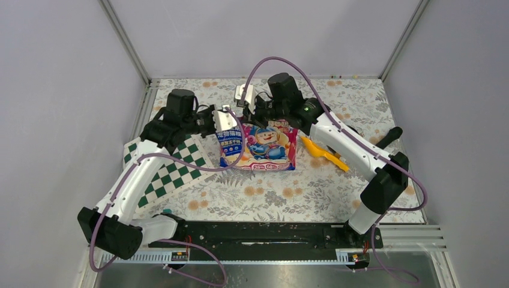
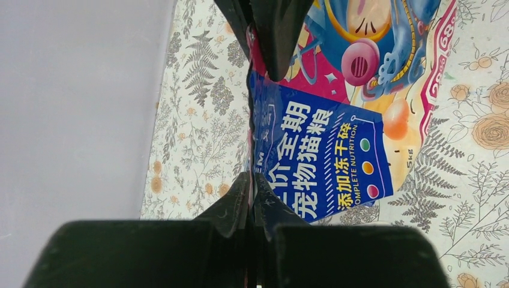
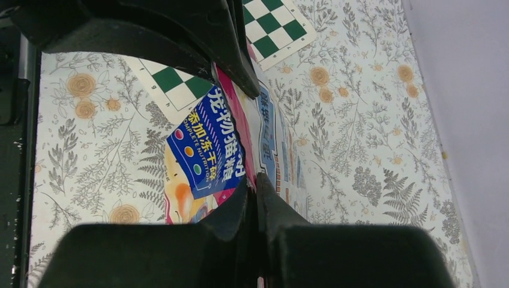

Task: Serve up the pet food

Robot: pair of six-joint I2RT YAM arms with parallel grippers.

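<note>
The left arm (image 1: pixel 135 180) is reaching forward from its base and bending inward toward the pet food bag (image 1: pixel 259 147), its wrist sitting just left of the bag's far left corner. The left gripper (image 1: pixel 226 114) is pinching the bag's far edge, its fingers (image 2: pixel 237 207) pressing together with only the film between them. The right arm (image 1: pixel 354 147) is angling in from the bag's right side, elbow low and forearm rising toward the bag's far edge. The right gripper (image 1: pixel 253 115) is clamping that same edge just beside the left one, its fingers (image 3: pixel 270 204) squeezing tight on the film. The two wrists are facing each other across the bag's far edge.
</note>
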